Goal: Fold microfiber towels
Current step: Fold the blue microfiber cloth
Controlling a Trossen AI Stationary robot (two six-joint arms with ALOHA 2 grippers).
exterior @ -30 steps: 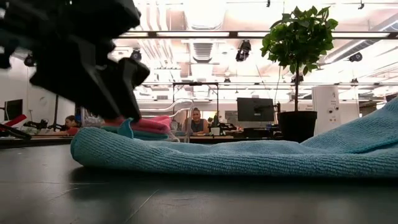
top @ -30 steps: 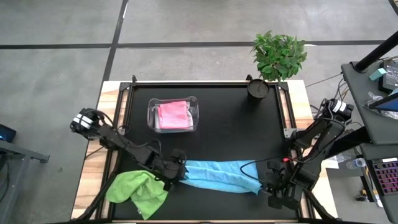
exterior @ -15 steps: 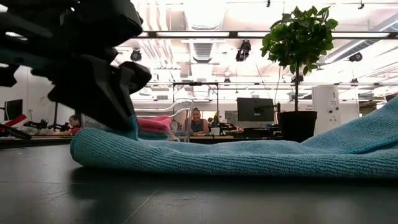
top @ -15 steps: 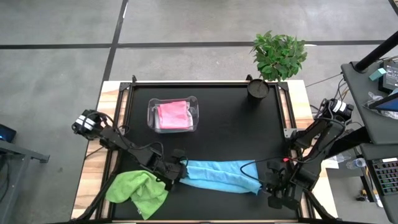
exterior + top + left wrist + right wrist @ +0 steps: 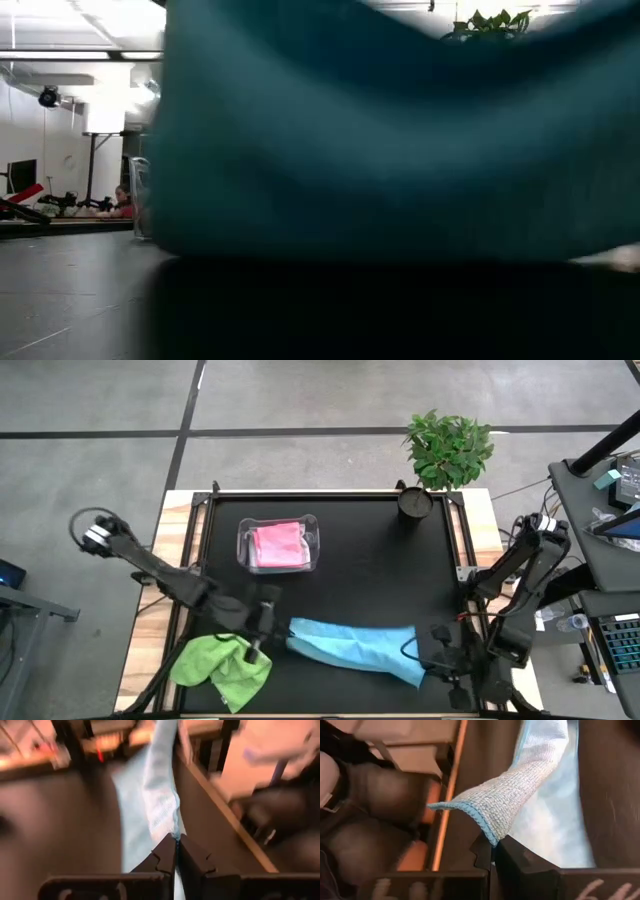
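Note:
A light blue microfiber towel (image 5: 355,645) stretches in a long band near the table's near edge, between my two grippers. It fills most of the low view (image 5: 380,130). My left gripper (image 5: 280,626) is shut on its left end and my right gripper (image 5: 425,660) is shut on its right end. A lime green towel (image 5: 222,665) lies crumpled at the near left corner. A pink towel (image 5: 278,543) lies in the clear tub (image 5: 312,545) farther back. My left gripper pinches the blue towel's left end (image 5: 170,822) between its two fingertips, at a hemmed edge. The fingers lie along the band, coming from the table's left. The cloth runs away from them, drawn out toward the other gripper. My right gripper pinches the towel's right end at a hemmed corner (image 5: 492,827) between its two fingers, coming from the table's right. A flap of the corner curls up over the fingertips, and the rest of the cloth runs off toward the left gripper.
A potted plant (image 5: 447,450) and its dark pot (image 5: 415,502) stand at the far right corner. The black mat (image 5: 370,570) lies bare between the tub and the blue towel. The wooden table edge (image 5: 150,650) lies beside the green towel.
My left gripper has drawn back toward the table's left edge with the towel's left end. My right gripper has gone toward the near edge. The blue towel has risen off the table and now hangs right in front of the low camera, slanting from left to near right.

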